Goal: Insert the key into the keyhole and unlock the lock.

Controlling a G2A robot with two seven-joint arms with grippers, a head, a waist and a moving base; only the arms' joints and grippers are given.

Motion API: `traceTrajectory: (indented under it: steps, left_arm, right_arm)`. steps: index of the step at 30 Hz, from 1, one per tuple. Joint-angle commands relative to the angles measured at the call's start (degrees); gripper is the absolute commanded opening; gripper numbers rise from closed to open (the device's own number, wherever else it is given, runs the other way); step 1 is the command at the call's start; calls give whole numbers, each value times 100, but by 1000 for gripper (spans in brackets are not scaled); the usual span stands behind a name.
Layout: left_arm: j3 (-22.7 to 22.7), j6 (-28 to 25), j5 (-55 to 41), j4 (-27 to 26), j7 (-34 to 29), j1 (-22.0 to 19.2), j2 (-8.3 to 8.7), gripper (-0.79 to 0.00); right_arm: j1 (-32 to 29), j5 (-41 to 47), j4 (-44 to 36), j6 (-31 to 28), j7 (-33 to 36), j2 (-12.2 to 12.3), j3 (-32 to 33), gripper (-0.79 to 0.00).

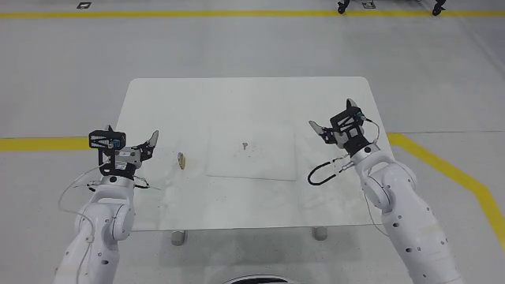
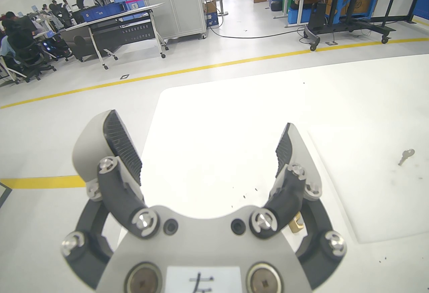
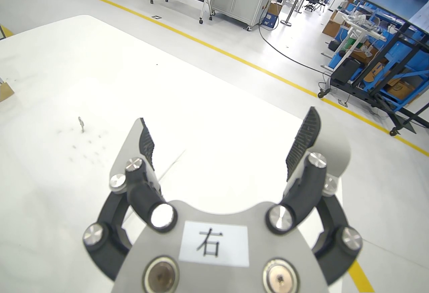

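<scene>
A small silver key [image 1: 245, 145] lies on a thin white mat [image 1: 260, 166] in the middle of the table. A brass lock [image 1: 181, 160] rests on the table just left of the mat. My left gripper [image 1: 146, 146] hovers open near the table's left edge, a little left of the lock. In the left wrist view the left gripper [image 2: 201, 127] is open and holds nothing; the lock [image 2: 296, 224] peeks out behind one finger and the key [image 2: 406, 156] lies farther off. My right gripper [image 1: 334, 117] is open right of the mat. The right wrist view shows the right gripper [image 3: 228, 120] holding nothing and the key [image 3: 81, 123] beyond it.
The white table [image 1: 158, 102] carries little besides the mat. A black cable [image 1: 319, 175] loops from the right arm over the table's right side. Yellow floor lines [image 1: 237, 14] run behind and beside the table.
</scene>
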Motion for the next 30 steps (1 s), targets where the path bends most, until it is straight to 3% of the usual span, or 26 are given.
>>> traceTrajectory:
  steps: [1,6,16,18,20,24,30]
  left_arm:
    - [0,0,0,0,0,0,0,0]
    - [0,0,0,0,0,0,0,0]
    - [0,0,0,0,0,0,0,0]
    - [0,0,0,0,0,0,0,0]
    - [0,0,0,0,0,0,0,0]
    - [0,0,0,0,0,0,0,0]
    - [0,0,0,0,0,0,0,0]
  right_arm:
    - [213,-425,-33,-150,468,-8,-281,0]
    - [1351,-813,741,-1201,1040,-115,-1321,0]
    - [3217,-142,2936,-3186,603,-537,-2990,0]
    - [3504,-17,3397,-3405,498,-661,-3310,-231]
    - [3739,-3,3797,-3264,574,-798,-3599,-354]
    - [4069,226,4457,-2973,714,-1058,-3999,-456]
    - [4350,403,5045,-2826,562,-1307,-4302,-536]
